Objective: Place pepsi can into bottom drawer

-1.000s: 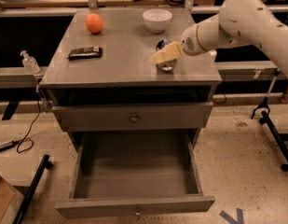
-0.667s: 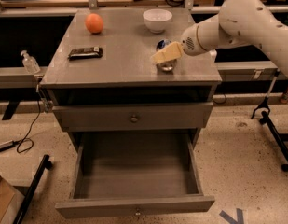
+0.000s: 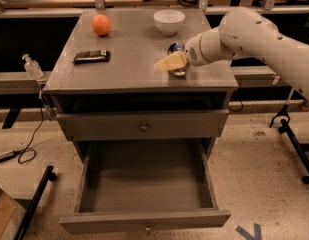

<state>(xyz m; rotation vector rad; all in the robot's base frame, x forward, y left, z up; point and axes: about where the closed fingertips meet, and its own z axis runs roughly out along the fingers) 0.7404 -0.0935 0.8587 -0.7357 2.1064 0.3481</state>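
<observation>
A small clear bottle point(image 3: 32, 66) stands on a ledge at 9 o'clock from the grey cabinet point(image 3: 139, 79). A cardboard box point(image 3: 1, 219) sits on the floor at 7 o'clock.

On the cabinet top, a dark flat packet point(image 3: 91, 57) lies toward 9 o'clock. An orange point(image 3: 101, 25) rests at 11 o'clock, near the back edge.

Below the top, the shallower drawer point(image 3: 143, 127) is closed. The bottom drawer point(image 3: 144, 219) is pulled fully out toward 6 o'clock, with its grey floor bare.

A white bowl point(image 3: 169, 22) stands at 1 o'clock on the top. The pepsi can point(image 3: 176, 48) stands upright on the top at about 3 o'clock, just in front of the bowl and apart from it.

The gripper point(image 3: 166, 64) comes in from 3 o'clock on the white arm point(image 3: 254, 34). Its pale yellow part lies across the front of the can and hides the middle of it. The hand is not clamped on the can but only beside it.
</observation>
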